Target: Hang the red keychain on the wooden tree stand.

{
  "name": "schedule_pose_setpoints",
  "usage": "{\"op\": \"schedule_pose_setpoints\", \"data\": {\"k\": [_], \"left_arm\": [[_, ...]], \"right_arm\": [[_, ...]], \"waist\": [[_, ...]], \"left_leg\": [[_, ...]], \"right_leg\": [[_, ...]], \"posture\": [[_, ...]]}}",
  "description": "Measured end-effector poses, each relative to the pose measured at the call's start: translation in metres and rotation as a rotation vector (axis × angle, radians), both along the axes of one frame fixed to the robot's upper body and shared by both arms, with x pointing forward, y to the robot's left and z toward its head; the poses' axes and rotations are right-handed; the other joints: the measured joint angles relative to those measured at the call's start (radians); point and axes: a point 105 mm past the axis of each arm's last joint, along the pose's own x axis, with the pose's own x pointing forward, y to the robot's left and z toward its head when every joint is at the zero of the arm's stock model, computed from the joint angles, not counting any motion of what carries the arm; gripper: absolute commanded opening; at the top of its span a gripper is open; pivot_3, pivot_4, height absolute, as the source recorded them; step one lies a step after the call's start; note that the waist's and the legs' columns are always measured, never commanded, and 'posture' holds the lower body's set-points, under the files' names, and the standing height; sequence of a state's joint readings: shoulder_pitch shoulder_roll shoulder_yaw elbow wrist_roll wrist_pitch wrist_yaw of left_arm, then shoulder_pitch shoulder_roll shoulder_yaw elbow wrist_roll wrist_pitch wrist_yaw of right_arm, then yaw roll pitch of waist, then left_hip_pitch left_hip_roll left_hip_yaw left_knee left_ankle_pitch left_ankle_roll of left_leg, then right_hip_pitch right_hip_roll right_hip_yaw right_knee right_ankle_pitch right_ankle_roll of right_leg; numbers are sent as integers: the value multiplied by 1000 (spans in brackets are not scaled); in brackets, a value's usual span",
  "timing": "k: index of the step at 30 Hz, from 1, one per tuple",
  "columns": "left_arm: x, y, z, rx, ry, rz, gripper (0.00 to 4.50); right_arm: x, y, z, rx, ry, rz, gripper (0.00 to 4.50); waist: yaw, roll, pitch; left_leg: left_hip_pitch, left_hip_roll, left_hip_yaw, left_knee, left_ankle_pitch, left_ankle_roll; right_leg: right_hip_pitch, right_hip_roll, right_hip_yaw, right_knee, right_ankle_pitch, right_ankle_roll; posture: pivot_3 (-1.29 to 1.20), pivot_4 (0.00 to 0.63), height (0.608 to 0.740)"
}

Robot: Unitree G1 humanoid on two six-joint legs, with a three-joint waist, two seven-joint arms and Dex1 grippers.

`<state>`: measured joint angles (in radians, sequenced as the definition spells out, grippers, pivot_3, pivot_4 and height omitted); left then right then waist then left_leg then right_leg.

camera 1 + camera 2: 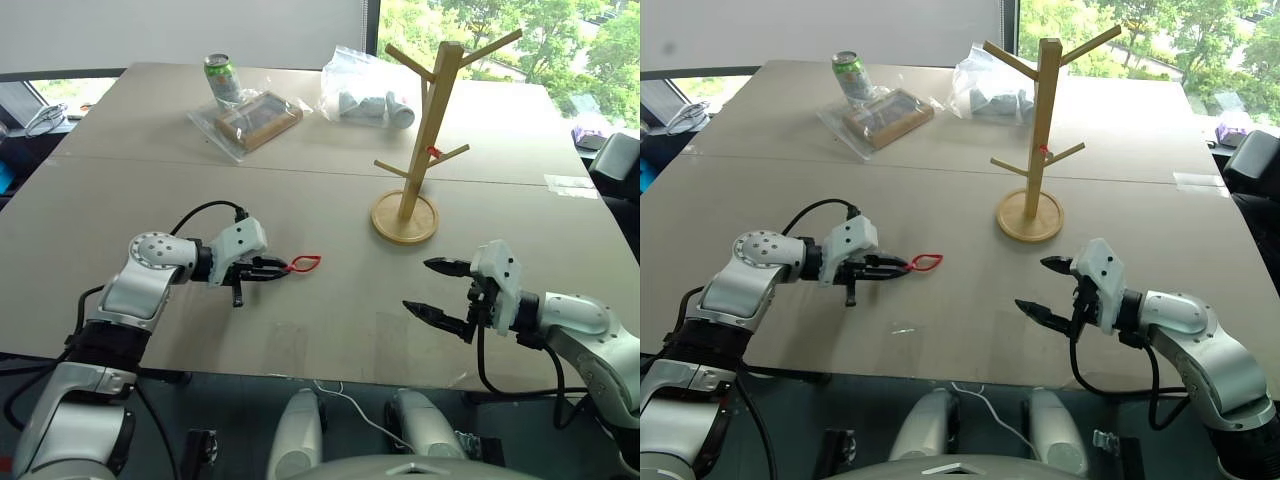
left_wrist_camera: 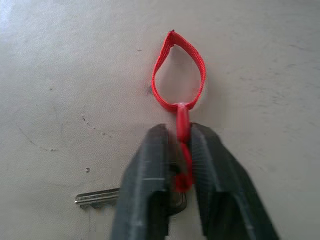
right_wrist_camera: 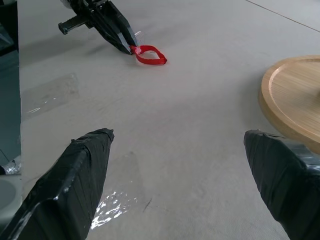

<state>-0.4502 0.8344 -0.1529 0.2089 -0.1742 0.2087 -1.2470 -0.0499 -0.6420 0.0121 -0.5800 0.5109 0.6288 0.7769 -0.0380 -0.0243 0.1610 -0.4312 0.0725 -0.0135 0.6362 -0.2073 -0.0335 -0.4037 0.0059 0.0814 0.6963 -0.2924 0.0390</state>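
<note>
The left gripper (image 1: 276,267) reaches low over the table (image 1: 300,200), its fingers (image 2: 150,175) pressed together on the stem of the red keychain (image 2: 178,87), just behind the cord loop. That leaves the loop free and open ahead of the fingertips, which looks like the right hold for slipping it over a peg. The small silver key (image 2: 97,199) lies flat on the table beneath the fingers, so the keychain seems not yet lifted. The wooden tree stand (image 1: 425,120) stands upright well apart, farther back and to the right, with slanted pegs bare except for a tiny red bit (image 1: 432,152). The right gripper (image 1: 436,289) hovers near the stand's base, fingers spread and empty, probably kept clear.
</note>
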Motion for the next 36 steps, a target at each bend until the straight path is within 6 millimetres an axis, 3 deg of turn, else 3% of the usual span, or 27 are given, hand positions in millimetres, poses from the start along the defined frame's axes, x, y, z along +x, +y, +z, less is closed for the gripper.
{"op": "schedule_pose_setpoints", "data": {"k": [10,15,20,25,29,32,36], "left_arm": [[-6,-5,1,-50,-4,34,58],[-3,-22,57,-195,-278,76,58],[-18,-66,104,-301,-555,0,58],[-13,-123,145,-359,-767,-108,58],[-10,-159,137,-351,-824,-196,58],[-3,-168,130,-330,-853,-208,58],[9,-173,141,-304,-942,-206,58]], "right_arm": [[5,0,6,2,-24,-11,4500],[13,-6,29,54,-114,-92,4500],[17,-16,66,131,-218,-214,4500],[21,-30,86,126,-299,-351,4500],[18,-33,97,104,-354,-407,4500],[13,-32,101,100,-365,-422,4500],[5,-30,103,93,-363,-420,4500]], "waist": [[0,0,0],[2,-1,0],[11,-1,0],[26,-1,0],[19,0,0],[19,0,0],[22,0,0]], "left_leg": [[0,0,0,0,0,0],[-1,0,-1,1,0,0],[0,0,-2,3,0,0],[0,-2,-2,4,0,0],[0,-2,-3,3,0,0],[0,-2,-4,3,0,0],[0,-2,-4,4,0,0]], "right_leg": [[0,0,0,0,0,0],[0,-1,0,0,0,0],[2,-1,-1,0,0,0],[4,-1,-1,-1,0,1],[4,0,-1,-1,0,0],[4,0,-1,0,0,0],[5,0,-1,-1,0,1]], "posture": [[0,150,740],[0,150,740],[0,150,740],[0,150,740],[0,150,740],[0,150,740],[0,150,740]]}}
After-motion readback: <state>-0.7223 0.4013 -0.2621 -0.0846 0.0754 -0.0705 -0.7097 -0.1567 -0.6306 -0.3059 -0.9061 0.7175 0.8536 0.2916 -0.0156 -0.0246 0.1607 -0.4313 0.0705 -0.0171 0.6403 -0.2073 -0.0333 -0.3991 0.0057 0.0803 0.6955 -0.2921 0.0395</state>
